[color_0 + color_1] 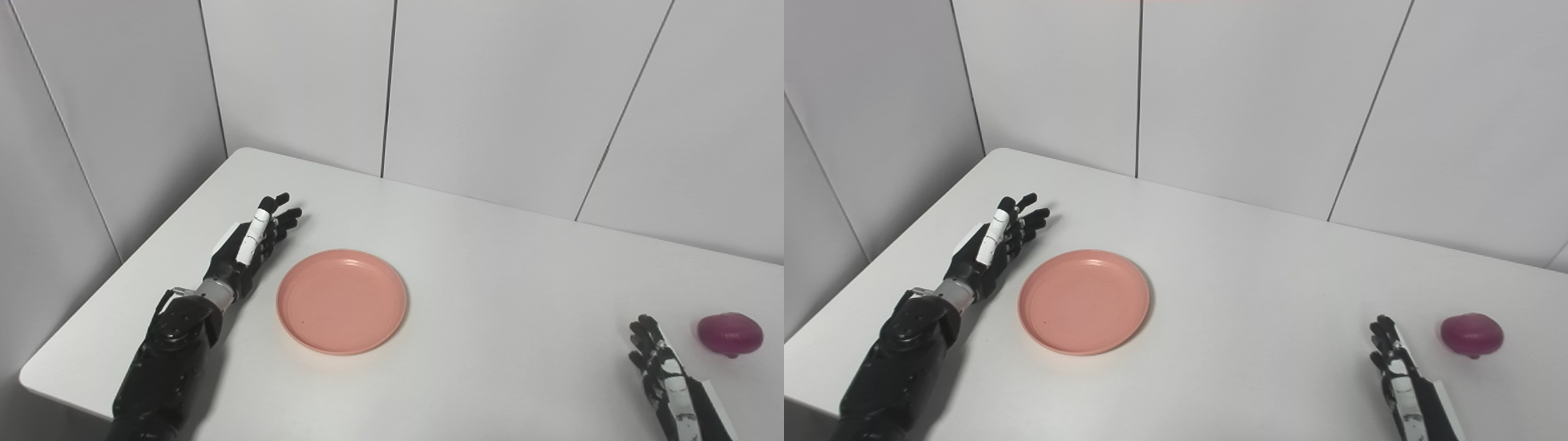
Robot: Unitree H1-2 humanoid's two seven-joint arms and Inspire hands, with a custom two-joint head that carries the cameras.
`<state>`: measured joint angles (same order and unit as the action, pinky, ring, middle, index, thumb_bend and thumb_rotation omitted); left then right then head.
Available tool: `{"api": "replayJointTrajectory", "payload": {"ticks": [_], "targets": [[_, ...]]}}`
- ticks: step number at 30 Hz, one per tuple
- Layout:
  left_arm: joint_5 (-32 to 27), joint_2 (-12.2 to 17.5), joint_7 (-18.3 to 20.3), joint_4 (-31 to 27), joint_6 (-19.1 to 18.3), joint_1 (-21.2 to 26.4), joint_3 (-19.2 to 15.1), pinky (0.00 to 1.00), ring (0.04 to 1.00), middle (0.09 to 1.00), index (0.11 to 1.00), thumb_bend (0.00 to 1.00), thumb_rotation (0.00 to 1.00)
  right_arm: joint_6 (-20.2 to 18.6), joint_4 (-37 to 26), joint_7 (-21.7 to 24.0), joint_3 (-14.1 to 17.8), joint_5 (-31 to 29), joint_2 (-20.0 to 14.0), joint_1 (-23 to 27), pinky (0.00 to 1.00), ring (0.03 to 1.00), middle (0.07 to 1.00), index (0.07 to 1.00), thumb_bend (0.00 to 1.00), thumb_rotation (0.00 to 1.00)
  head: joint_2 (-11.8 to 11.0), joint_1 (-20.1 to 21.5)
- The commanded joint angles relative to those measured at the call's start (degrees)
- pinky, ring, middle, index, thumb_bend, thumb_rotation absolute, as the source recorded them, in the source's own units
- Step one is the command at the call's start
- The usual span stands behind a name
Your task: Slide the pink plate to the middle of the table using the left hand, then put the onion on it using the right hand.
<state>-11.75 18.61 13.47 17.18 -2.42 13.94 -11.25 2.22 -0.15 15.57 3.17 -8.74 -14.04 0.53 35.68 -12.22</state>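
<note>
The pink plate (342,301) lies flat and empty on the white table (502,257), left of its middle. My left hand (254,241) is open just left of the plate's rim, fingers stretched away from me, a small gap between it and the plate. The purple onion (729,334) rests on the table at the far right. My right hand (661,366) is open beside the onion's left, apart from it, holding nothing; its wrist runs off the bottom edge.
Grey wall panels (490,92) stand behind the table and along its left side. The table's left edge (122,269) runs close to my left forearm.
</note>
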Motion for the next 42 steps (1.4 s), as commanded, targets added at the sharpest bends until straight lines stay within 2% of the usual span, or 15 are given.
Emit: {"api": "replayJointTrajectory", "payload": {"ticks": [1, 10, 20, 21, 24, 27, 33, 37, 42], "targets": [[-0.4, 1.0, 0.3, 0.1, 1.2, 0.8, -0.3, 0.99, 0.936, 0.908, 0.952, 0.73, 1.00, 0.3, 0.2, -0.2, -0.1, -0.6, 0.3, 0.5, 1.00, 1.000, 0.963, 0.969, 0.91, 1.00, 0.0, 0.1], [-3.9, -0.4, 1.0, 0.3, -3.2, 1.1, 0.1, 1.00, 0.940, 0.908, 0.966, 0.73, 1.00, 0.4, -0.2, -0.2, -0.3, -0.4, 0.3, 0.4, 1.00, 1.000, 0.965, 0.969, 0.91, 1.00, 0.2, 0.2], [-7.0, -3.0, 2.4, -5.9, -8.3, 0.6, 3.1, 0.94, 0.911, 0.893, 0.949, 0.73, 1.00, -0.3, -0.8, -0.4, -0.3, -0.3, 0.4, 0.4, 1.00, 1.000, 0.968, 0.969, 0.91, 1.00, 0.3, 0.3], [-7.3, -3.2, 2.6, -6.4, -8.8, 0.6, 3.4, 0.96, 0.918, 0.895, 0.952, 0.74, 1.00, -0.4, -1.0, -0.4, -0.3, -0.4, 0.4, 0.3, 1.00, 1.000, 0.967, 0.967, 0.91, 1.00, 0.3, 0.3], [-8.6, -4.2, 3.5, -7.6, -9.3, 0.5, 4.0, 0.99, 0.937, 0.896, 0.970, 0.75, 0.99, -0.4, -1.1, -0.5, -0.4, -0.3, 0.5, 0.3, 1.00, 1.000, 0.967, 0.969, 0.90, 1.00, 0.5, 0.6], [-8.4, -5.0, 3.1, -9.3, -9.9, 0.0, 5.0, 0.94, 0.923, 0.896, 0.962, 0.75, 0.99, -0.4, -1.2, -0.6, -0.5, -0.3, 0.6, 0.3, 1.00, 1.000, 0.966, 0.968, 0.91, 1.00, 0.6, 0.7], [-7.8, -5.7, 3.9, -9.7, -10.0, -0.6, 6.8, 0.97, 0.932, 0.896, 0.959, 0.76, 1.00, -0.9, -1.7, -0.7, -0.5, -0.2, 0.6, 0.3, 1.00, 1.000, 0.964, 0.969, 0.91, 1.00, 0.8, 0.7], [-7.8, -6.1, 3.7, -10.4, -10.5, -0.8, 7.5, 0.95, 0.894, 0.858, 0.941, 0.75, 1.00, -0.9, -1.7, -0.7, -0.5, -0.3, 0.5, 0.3, 1.00, 1.000, 0.963, 0.968, 0.90, 1.00, 0.9, 0.7], [-8.3, -6.7, 3.4, -11.9, -12.1, -1.0, 8.0, 0.93, 0.883, 0.856, 0.926, 0.76, 0.99, -1.2, -1.9, -0.7, -0.5, -0.5, 0.6, 0.4, 1.00, 1.000, 0.962, 0.969, 0.90, 1.00, 1.1, 0.8]]}}
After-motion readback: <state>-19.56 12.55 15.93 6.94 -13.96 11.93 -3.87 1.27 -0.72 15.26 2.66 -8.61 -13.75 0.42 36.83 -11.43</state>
